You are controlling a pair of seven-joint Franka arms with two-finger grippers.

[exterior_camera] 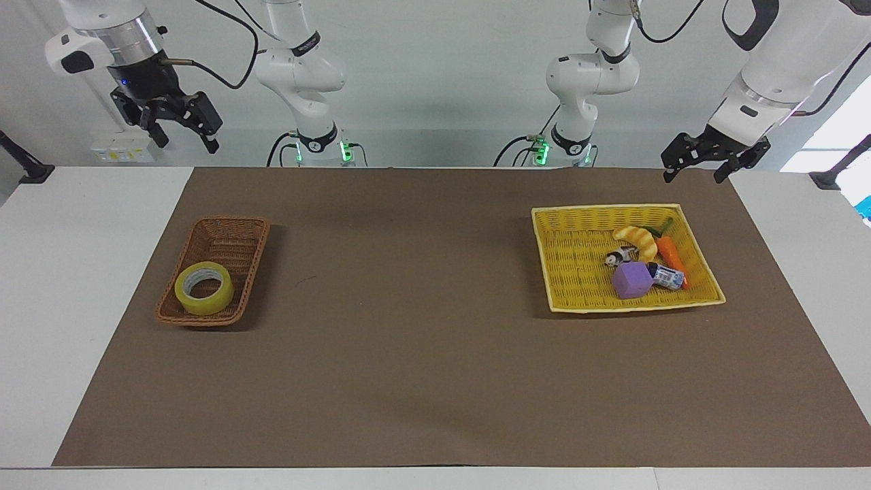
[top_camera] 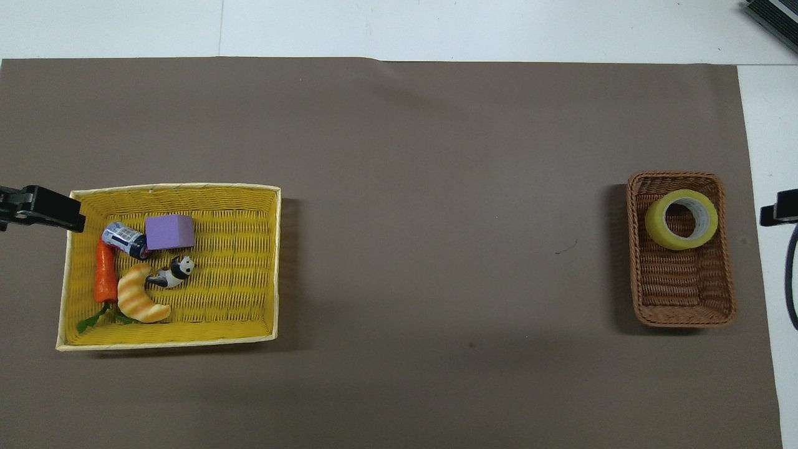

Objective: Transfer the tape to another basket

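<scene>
A: Where is the tape?
B: Flat in the brown basket, at its end farther from the robots, toward the right arm's end of the table.
A: The grippers?
B: Right gripper raised above the table's right end, fingers spread, empty. Left gripper waits beside the yellow basket, released.

We see a white table covered by a brown mat. In the overhead view, the brown wicker basket sits on the mat at three o'clock, and the yellow basket sits at nine o'clock, well apart from it.
</scene>
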